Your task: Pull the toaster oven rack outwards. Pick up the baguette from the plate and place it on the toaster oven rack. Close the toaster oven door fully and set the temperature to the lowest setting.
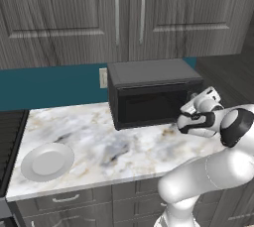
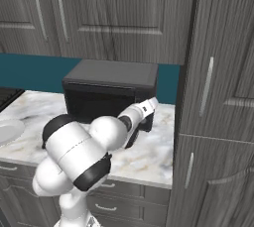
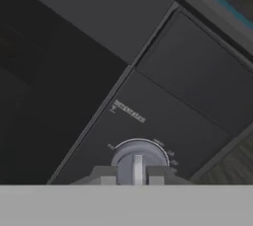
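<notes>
The claw (image 3: 137, 176) sat closed on the oven's (image 1: 149, 89) knob (image 3: 138, 157), its ridge pointing up; door (image 1: 149, 107) shut.

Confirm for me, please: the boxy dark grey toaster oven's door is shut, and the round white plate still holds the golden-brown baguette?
Not quite: the round white plate is bare in the left base view. The boxy dark grey toaster oven does have its door shut.
</notes>
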### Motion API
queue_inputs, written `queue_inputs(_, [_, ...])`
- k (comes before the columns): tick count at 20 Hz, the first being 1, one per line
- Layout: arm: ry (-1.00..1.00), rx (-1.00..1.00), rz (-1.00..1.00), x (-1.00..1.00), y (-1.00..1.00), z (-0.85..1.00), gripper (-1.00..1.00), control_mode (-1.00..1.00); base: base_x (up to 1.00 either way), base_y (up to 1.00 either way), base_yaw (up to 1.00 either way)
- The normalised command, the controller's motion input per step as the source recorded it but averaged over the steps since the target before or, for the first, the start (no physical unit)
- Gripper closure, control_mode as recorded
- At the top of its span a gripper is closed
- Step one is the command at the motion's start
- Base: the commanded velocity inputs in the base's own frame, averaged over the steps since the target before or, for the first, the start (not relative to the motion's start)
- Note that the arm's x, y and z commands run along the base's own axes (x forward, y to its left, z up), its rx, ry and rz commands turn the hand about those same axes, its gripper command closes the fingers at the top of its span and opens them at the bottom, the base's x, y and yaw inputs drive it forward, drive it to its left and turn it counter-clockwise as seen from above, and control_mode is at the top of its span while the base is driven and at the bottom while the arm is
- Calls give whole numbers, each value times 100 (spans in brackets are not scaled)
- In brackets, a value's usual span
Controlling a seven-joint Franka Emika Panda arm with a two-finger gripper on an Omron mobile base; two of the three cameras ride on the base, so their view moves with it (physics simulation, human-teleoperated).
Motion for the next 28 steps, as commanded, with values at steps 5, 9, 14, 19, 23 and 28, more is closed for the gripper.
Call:
queue_inputs(5, [0, -16, 19, 11, 0, -19, 100, -100, 0, 0, 0])
queue_inputs(9, [2, -16, 20, 18, 0, -19, 100, -100, 0, 0, 0])
queue_inputs(14, [2, -17, 20, 15, 0, -21, 100, -100, 0, 0, 0])
queue_inputs(19, [3, -19, 20, 18, 0, -25, 100, -100, 0, 0, 0])
queue_inputs(23, [6, -21, 19, 25, 0, -28, 100, -100, 0, 0, 0])
queue_inputs(28, [8, -22, 19, 28, 0, -29, 100, -100, 0, 0, 0])
